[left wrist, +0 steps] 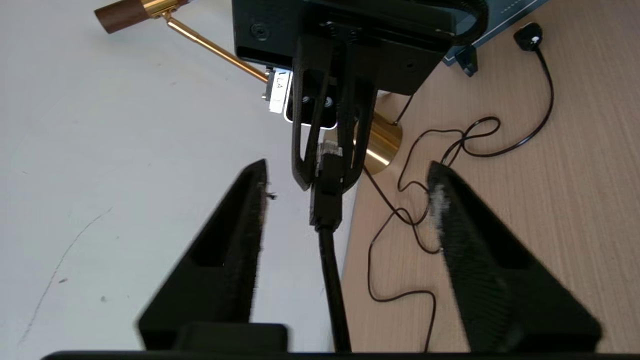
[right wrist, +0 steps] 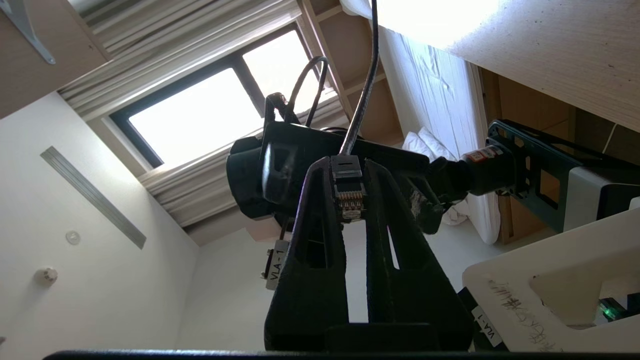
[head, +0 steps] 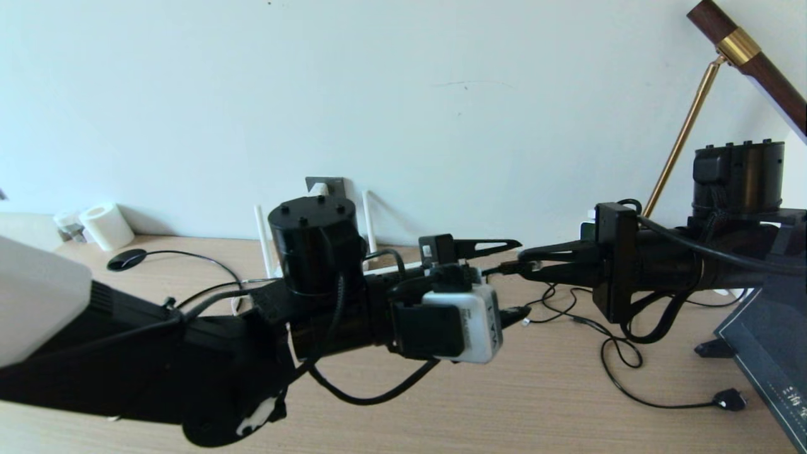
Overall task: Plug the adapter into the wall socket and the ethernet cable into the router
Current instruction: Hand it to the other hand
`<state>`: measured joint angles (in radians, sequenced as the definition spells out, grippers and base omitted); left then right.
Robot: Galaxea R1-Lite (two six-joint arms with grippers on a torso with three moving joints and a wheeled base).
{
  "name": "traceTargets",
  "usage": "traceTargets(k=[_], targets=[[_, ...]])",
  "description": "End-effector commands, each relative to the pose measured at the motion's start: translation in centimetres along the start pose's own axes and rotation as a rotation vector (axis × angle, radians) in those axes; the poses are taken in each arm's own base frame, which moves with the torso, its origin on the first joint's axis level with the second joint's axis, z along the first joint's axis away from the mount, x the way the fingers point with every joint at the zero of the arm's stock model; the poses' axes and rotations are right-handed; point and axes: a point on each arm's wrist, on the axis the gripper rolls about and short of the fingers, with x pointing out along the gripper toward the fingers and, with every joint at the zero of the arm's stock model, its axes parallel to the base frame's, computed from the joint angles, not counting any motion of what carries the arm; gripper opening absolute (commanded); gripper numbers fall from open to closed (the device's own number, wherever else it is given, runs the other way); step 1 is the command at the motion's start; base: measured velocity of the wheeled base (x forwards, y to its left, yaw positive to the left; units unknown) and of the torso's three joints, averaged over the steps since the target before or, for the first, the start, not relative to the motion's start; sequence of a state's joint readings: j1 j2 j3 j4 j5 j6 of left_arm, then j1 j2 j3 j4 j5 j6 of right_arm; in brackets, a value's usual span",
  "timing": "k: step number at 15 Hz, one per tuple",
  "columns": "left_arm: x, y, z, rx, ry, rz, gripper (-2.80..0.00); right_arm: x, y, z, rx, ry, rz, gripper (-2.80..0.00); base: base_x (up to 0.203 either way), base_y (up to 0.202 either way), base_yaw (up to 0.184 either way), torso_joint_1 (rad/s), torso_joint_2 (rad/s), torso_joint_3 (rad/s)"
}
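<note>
**Cable Plug Held in the Right Gripper**

The two arms met in the air above the wooden desk [head: 441, 403]. The right gripper [head: 526, 263] came in from three o'clock in the head view, with its fingers squeezed narrow on the plug of the ethernet cable [right wrist: 347, 187]. In the right wrist view the plug sat between the two finger tips, and its little gold pins showed (they faced the camera). The plug's long side ran the same way as the fingers. In the head view it lay almost flat, along a line from three o'clock to nine o'clock. Its clear tip pointed back toward the right wrist, and the black cord left the other end toward the left arm.

The left gripper [head: 516, 277] reached in from nine o'clock. Its fingers [left wrist: 240, 240] stood wide apart, one on each side of the cord, and they did not touch it. In the left wrist view the cord ran straight down the gap between them.

The router [head: 378, 268] sat at the back of the desk, mostly hidden behind the left arm, with white antennas sticking up. Above it, on the wall, was the wall socket [head: 334, 184] with the adapter [head: 319, 188] in it.

A brass lamp [head: 687, 120] stood at two o'clock. A thin black cable [head: 621, 359] lay in loops on the desk at four o'clock.
</note>
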<state>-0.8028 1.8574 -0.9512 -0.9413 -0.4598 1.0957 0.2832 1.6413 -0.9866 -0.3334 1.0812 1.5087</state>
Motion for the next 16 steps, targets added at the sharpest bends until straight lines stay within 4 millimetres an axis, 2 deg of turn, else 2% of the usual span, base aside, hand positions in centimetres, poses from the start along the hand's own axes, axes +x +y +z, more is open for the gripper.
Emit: traceTargets(k=[1, 5, 13, 14, 16], targets=[[0.1, 0.2, -0.2, 0.011, 0.0, 0.012, 0.0, 0.0, 0.0, 0.0, 0.008, 0.006, 0.0, -2.8, 0.0, 0.0, 0.0, 0.0, 0.0, 0.0], [0.2, 0.5, -1.5, 0.012, 0.03, 0.024, 0.0, 0.0, -0.1, 0.0, 0.011, 0.006, -0.001, -2.8, 0.0, 0.0, 0.0, 0.0, 0.0, 0.0], [0.3, 0.3, -1.7, 0.009, 0.03, 0.019, 0.0, 0.0, 0.0, 0.0, 0.007, 0.005, 0.002, -2.8, 0.0, 0.0, 0.0, 0.0, 0.0, 0.0], [0.3, 0.3, -1.7, 0.009, 0.028, 0.019, -2.8, 0.0, 0.0, 0.0, 0.007, 0.005, 0.002, -2.8, 0.0, 0.0, 0.0, 0.0, 0.0, 0.0], [0.2, 0.4, -1.7, 0.011, 0.027, 0.021, -2.8, 0.0, 0.0, 0.1, 0.008, 0.006, 0.0, -2.8, 0.0, 0.0, 0.0, 0.0, 0.0, 0.0]])
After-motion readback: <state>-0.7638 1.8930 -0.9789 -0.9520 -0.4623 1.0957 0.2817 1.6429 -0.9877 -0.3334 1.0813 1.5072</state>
